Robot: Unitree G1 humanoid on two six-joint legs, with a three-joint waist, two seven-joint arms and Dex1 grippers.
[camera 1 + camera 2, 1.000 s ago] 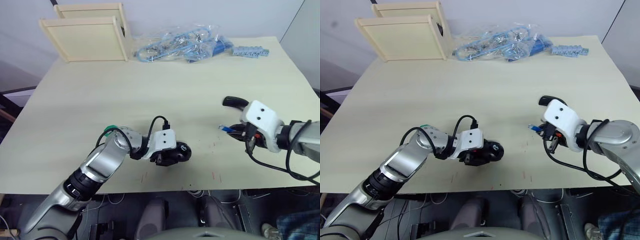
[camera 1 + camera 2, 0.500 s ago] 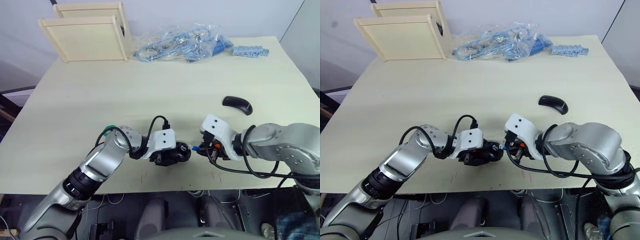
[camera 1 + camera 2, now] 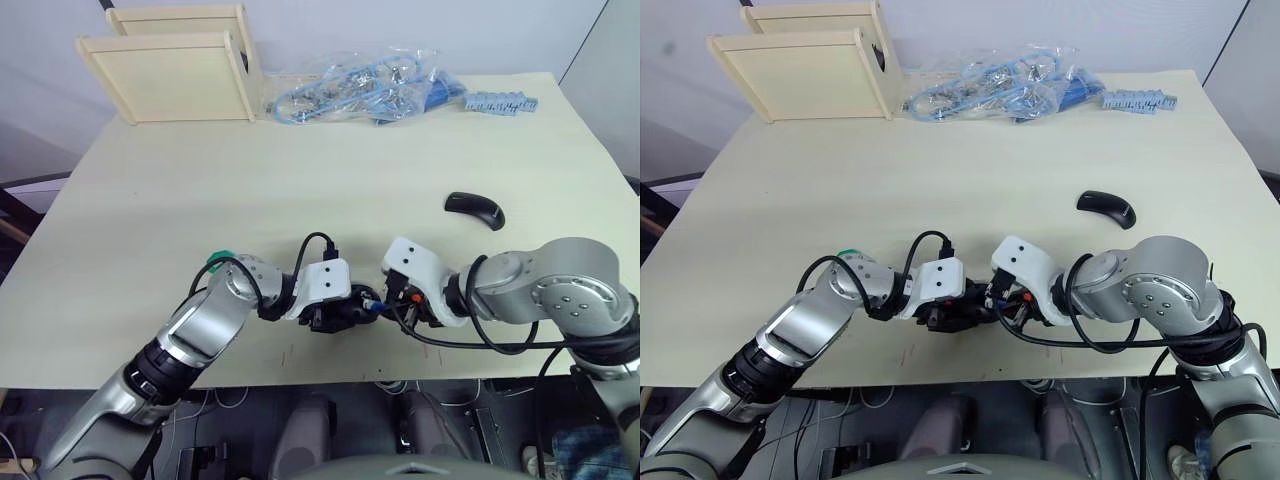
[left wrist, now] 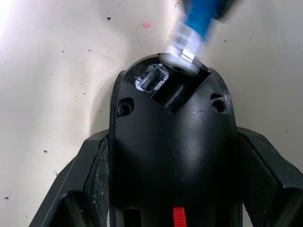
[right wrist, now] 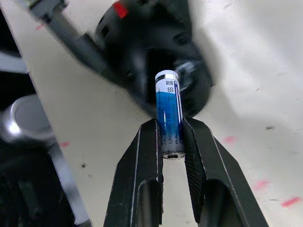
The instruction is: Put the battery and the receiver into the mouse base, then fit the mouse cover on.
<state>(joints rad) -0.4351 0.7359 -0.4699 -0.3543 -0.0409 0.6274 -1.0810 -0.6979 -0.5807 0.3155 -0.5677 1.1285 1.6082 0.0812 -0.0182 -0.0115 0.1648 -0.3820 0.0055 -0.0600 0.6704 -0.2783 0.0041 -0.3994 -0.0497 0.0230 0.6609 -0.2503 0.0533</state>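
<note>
My left gripper [image 3: 340,315] is shut on the black mouse base [image 4: 173,156], holding it by its sides on the table near the front edge. My right gripper [image 5: 170,137] is shut on the blue-and-white battery [image 5: 168,118], which touches the open end of the mouse base [image 5: 161,56]. In the left wrist view the battery [image 4: 196,23] pokes down at the base's slot. The glossy black mouse cover [image 3: 475,209] lies on the table to the right, apart from both grippers. The receiver is hidden from me.
A pale wooden box stands at the back left. A heap of clear bags with blue parts [image 3: 370,90] lies at the back middle. Red marks dot the table top [image 3: 300,180] near the front edge.
My right gripper has carried the battery leftward from near the mouse cover to the mouse base, and now the battery touches the base. The left gripper has kept still.
</note>
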